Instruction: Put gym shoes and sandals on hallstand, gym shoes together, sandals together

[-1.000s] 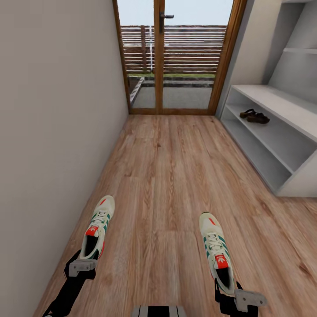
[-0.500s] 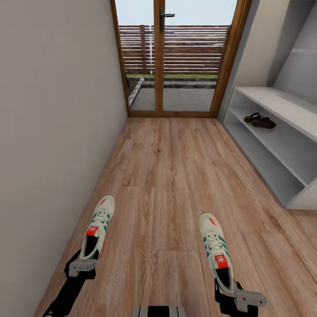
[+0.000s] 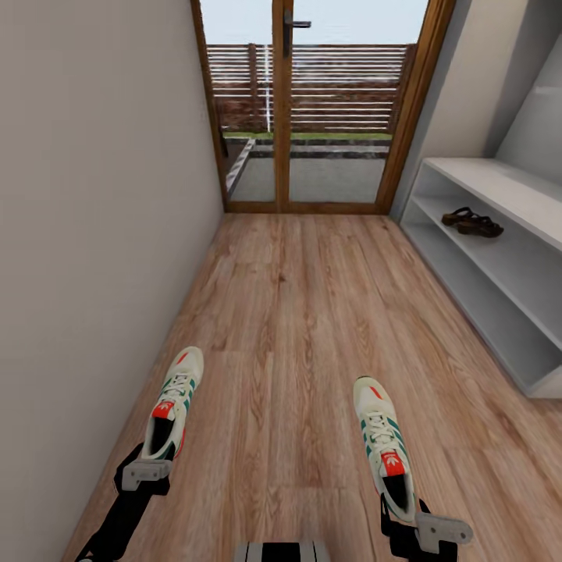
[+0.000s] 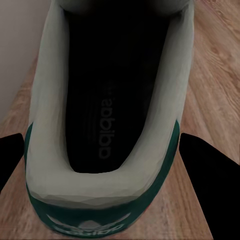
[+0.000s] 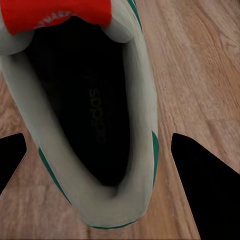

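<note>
Head view: the rack (image 3: 499,195) is sliding rightward as I am driving forward, the sandals (image 3: 471,222) already lying on its tier; wide bare floor (image 3: 312,312) is lying ahead. Left wrist view: my left gripper (image 4: 107,165) is clasping one sneaker's (image 4: 107,110) heel. Right wrist view: my right gripper (image 5: 100,165) is clasping the other sneaker (image 5: 85,115).

Narrow corridor. Plain pale wall (image 3: 94,195) along left side. Wood-framed glass double door (image 3: 312,101) at far end; slatted fence (image 3: 312,86) outside, daylight through panes.
</note>
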